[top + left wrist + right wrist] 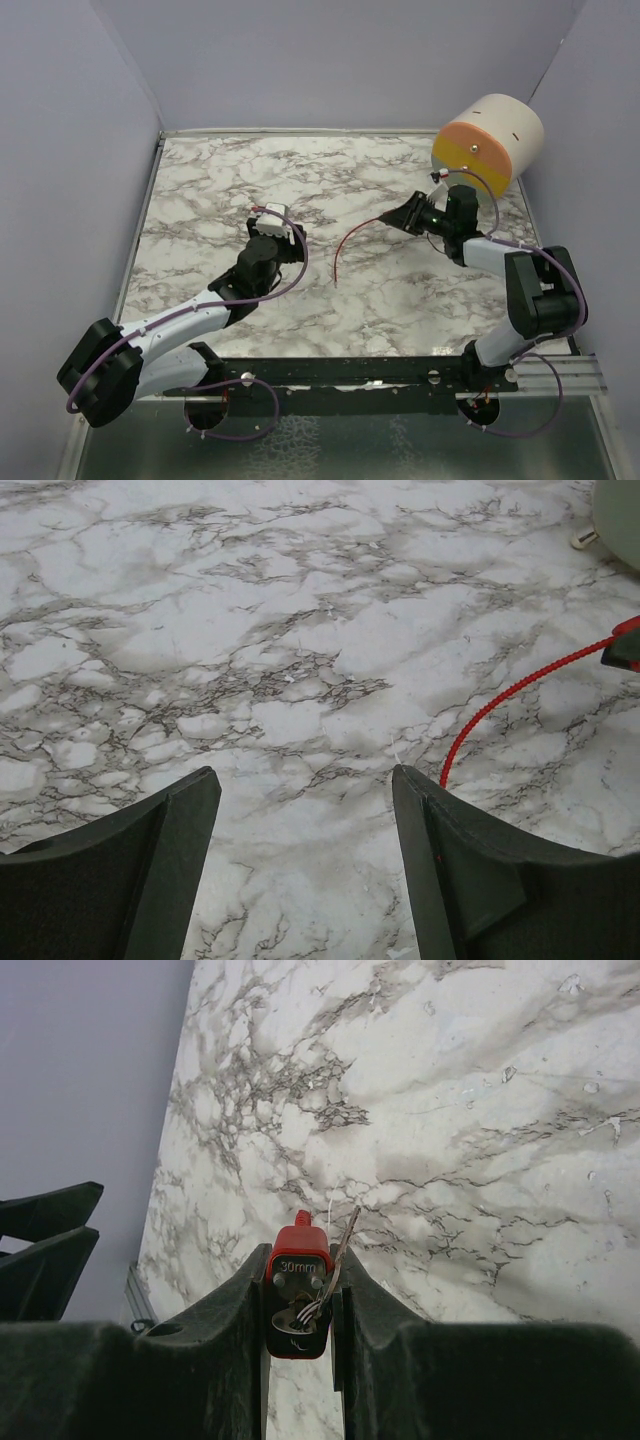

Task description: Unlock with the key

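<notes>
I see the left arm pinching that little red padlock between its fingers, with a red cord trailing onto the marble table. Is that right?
Not the left: the right gripper pinches the red padlock, as the right wrist view shows. The left gripper stands open, holding nothing. The red cord doesn't trail onto the marble table but hangs above it.

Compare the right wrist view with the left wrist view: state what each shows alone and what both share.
Right wrist only: a red padlock stamped 30mm, clamped in the right end effector, with thin wire hanging on its face.
Left wrist only: the left end effector open with nothing between its fingers, a long red cord hanging above the surface, and the edge of a pale cylinder in the top right corner.
Both: the marble table.
</notes>
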Robot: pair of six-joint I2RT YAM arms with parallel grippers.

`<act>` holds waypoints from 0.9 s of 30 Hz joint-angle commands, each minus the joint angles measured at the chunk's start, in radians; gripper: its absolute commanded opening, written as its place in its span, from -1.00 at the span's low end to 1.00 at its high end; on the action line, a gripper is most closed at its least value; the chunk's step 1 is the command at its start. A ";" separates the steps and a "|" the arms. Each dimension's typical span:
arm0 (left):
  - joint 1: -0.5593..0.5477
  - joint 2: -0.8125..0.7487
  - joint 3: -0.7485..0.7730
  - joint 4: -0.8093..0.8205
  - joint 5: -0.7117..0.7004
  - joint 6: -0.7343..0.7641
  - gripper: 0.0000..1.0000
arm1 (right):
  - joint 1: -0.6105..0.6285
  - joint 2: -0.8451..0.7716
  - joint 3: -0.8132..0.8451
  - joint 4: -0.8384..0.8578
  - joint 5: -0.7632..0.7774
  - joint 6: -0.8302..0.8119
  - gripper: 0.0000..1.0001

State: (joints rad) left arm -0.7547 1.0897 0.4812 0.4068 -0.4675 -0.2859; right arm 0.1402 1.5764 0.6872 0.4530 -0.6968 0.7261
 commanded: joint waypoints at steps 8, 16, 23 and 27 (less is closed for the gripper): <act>0.002 -0.003 0.020 -0.009 0.131 -0.062 0.47 | 0.121 0.189 0.058 0.254 0.185 0.140 -0.98; 0.002 -0.007 0.010 -0.007 0.159 -0.079 0.49 | 0.193 0.320 0.183 0.217 0.259 0.156 -0.98; 0.002 0.004 0.007 -0.004 0.170 -0.081 0.50 | 0.226 0.425 0.324 0.132 0.268 0.142 -0.92; 0.002 0.003 0.008 -0.003 0.168 -0.071 0.50 | 0.237 0.460 0.358 0.105 0.269 0.138 -0.72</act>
State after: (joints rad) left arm -0.7547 1.0912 0.4812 0.3866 -0.3218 -0.3542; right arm 0.3634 1.9999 1.0035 0.5900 -0.4603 0.8711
